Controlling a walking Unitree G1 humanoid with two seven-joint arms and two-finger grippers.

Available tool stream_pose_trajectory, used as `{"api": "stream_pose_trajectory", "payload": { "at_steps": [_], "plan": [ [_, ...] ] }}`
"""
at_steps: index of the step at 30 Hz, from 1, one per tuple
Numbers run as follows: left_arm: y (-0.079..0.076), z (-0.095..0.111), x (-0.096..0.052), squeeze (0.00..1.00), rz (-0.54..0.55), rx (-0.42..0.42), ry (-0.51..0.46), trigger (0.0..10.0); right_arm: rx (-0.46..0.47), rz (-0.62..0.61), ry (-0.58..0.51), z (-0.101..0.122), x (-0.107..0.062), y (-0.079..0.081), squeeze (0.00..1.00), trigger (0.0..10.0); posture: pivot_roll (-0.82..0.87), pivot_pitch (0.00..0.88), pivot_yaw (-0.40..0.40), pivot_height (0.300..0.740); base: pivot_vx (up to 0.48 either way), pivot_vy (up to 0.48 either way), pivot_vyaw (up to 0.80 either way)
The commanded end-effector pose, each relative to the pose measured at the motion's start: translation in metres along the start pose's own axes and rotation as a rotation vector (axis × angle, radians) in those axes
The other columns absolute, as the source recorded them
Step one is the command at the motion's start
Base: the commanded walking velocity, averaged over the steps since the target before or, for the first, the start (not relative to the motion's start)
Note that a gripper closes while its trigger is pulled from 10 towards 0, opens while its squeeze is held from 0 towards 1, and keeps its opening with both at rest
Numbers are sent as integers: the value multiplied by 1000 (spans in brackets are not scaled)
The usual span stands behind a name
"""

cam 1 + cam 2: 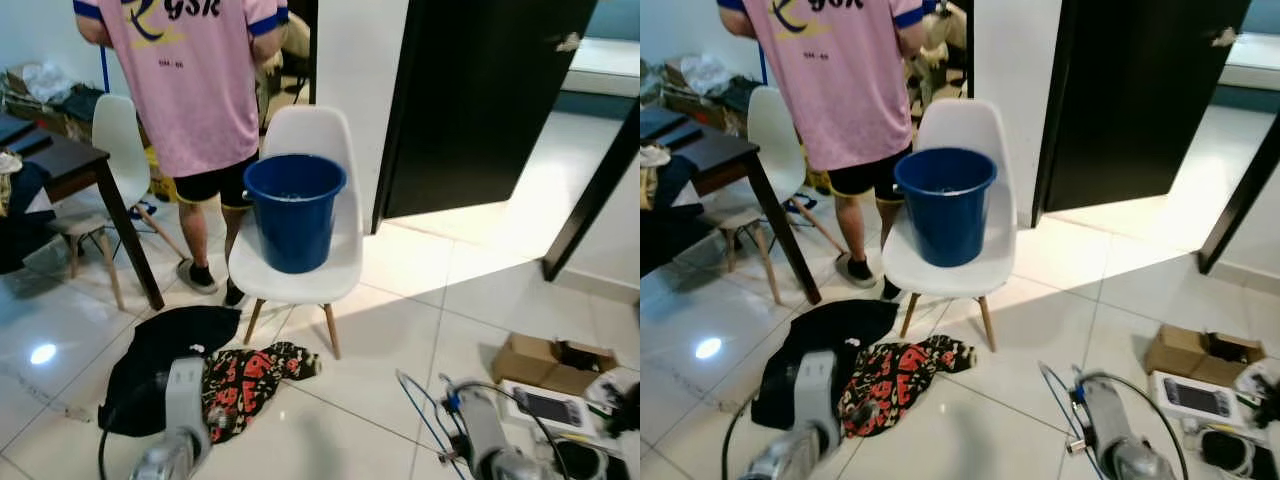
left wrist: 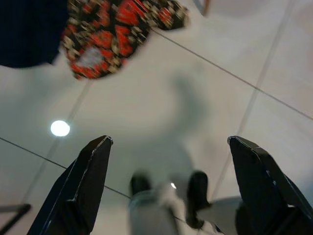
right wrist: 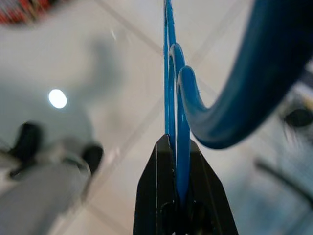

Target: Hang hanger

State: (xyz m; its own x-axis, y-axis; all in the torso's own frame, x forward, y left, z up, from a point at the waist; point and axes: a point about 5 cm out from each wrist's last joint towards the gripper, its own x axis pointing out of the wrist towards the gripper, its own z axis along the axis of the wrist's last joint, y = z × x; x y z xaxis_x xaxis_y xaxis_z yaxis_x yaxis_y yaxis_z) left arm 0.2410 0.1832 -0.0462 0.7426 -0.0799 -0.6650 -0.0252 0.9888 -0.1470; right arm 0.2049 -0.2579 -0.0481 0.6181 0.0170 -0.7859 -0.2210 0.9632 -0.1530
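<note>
My right gripper [image 3: 174,143] is shut on a blue plastic hanger [image 3: 169,93], whose thin bar runs straight out from between the fingers while its thick hook [image 3: 230,117] curls close to the camera. In the eye views the hanger [image 1: 414,408] shows as a blue wire shape beside my right arm [image 1: 480,430], low over the tiled floor. My left gripper [image 2: 168,142] is open and holds nothing, its fingers [image 2: 90,176] spread wide above the tiles. My left arm [image 1: 182,410] hangs short of the clothes on the floor.
A white chair [image 1: 305,135] carries a blue bucket [image 1: 293,210]. A person in a pink shirt [image 1: 185,80] stands behind it, back turned. A black garment [image 1: 160,350] and a red patterned cloth [image 1: 250,375] lie on the floor. A dark table [image 1: 75,165] stands left, a cardboard box [image 1: 545,360] right.
</note>
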Motion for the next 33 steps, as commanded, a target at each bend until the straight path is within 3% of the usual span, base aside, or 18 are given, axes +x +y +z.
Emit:
{"api": "stream_pose_trajectory", "payload": {
  "at_steps": [1,9,11,18,23,30,32,33],
  "plan": [
    [2,-8,-1,0,27,-9,25,10000,-25,15,22,-9,1,7,0,10000,-5,0,-85,740,0,0,0],
    [6,-39,-8,0,72,-14,137,10000,-24,21,73,-29,0,19,0,10000,-8,0,-82,740,0,0,0],
    [10,-52,-13,0,104,-42,183,10000,15,3,94,-37,0,24,0,10000,1,0,-84,740,0,0,0],
    [13,-67,-19,0,120,-9,239,10000,49,8,118,-47,-1,33,0,10000,14,0,-91,740,0,0,0],
    [19,-95,-33,0,132,-8,295,10000,60,22,160,-65,-4,49,0,10000,33,45,-93,740,0,0,0],
    [22,-99,-37,0,130,13,265,10000,115,-22,186,-76,-9,47,0,10000,49,69,-95,740,0,0,0],
    [29,-87,-35,0,142,41,195,10000,222,-67,173,-79,-10,43,0,10000,58,83,-96,740,0,0,0],
    [29,-87,-35,0,142,41,195,10000,222,-67,173,-79,-10,43,0,10000,58,83,-96,740,0,0,0]
  ]
}}
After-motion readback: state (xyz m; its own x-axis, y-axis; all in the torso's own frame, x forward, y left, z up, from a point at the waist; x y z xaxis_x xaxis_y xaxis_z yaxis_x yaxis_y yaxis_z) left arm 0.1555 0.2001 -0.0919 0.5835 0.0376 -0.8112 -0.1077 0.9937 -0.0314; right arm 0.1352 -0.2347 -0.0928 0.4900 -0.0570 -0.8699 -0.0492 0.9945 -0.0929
